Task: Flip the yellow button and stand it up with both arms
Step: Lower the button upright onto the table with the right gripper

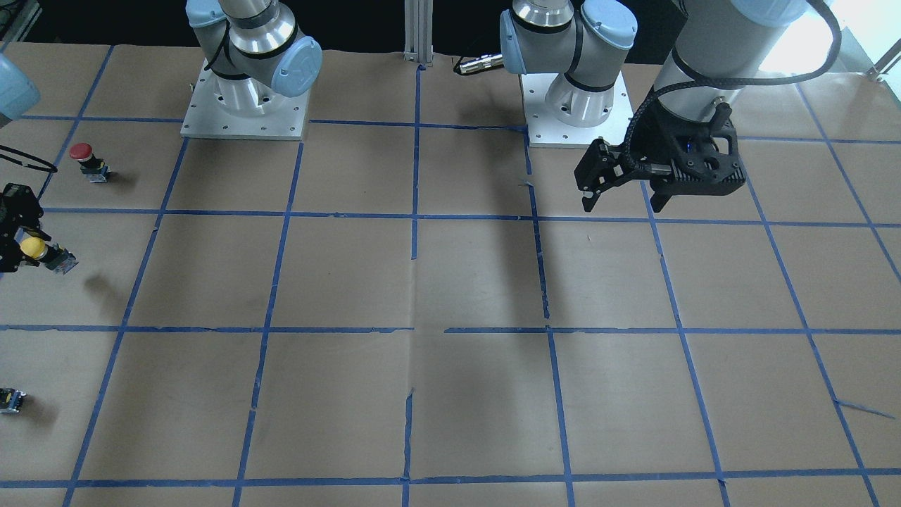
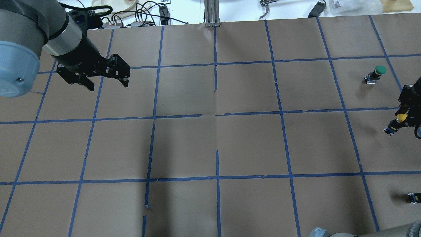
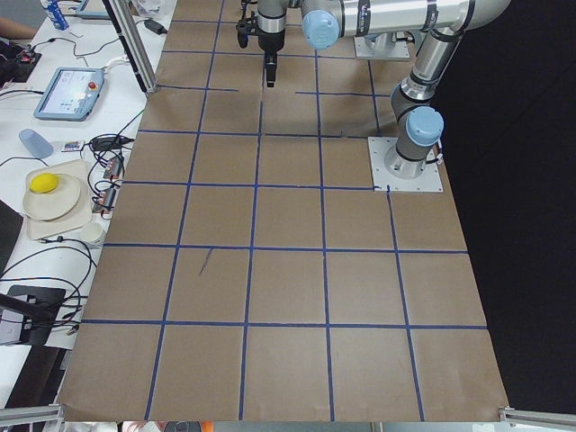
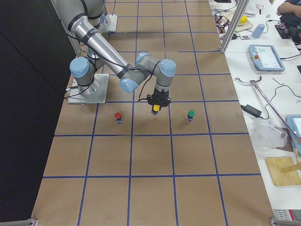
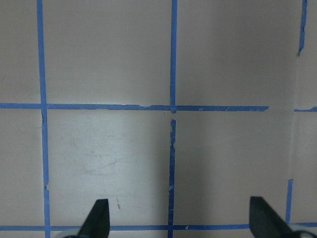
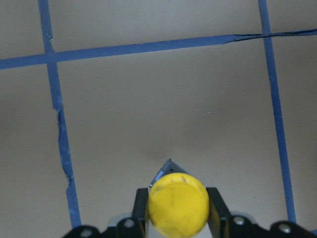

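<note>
The yellow button [image 1: 33,247] is held by its cap in my right gripper [image 2: 407,116], shut on it over the table. It hangs tilted above the paper, with its black-and-grey body [image 1: 60,260] pointing away from the gripper. In the right wrist view the yellow cap [image 6: 178,204] sits between the two fingers [image 6: 140,204]. It also shows in the exterior right view [image 4: 155,108]. My left gripper [image 1: 623,203] is open and empty, hovering above the table near its own base, far from the button; its fingertips [image 5: 97,218] stand wide apart.
A red-capped button [image 1: 83,153] stands near the right arm's base. A green-capped button [image 2: 378,71] stands beyond the right gripper. Brown paper with blue tape grid [image 2: 217,115] covers the table.
</note>
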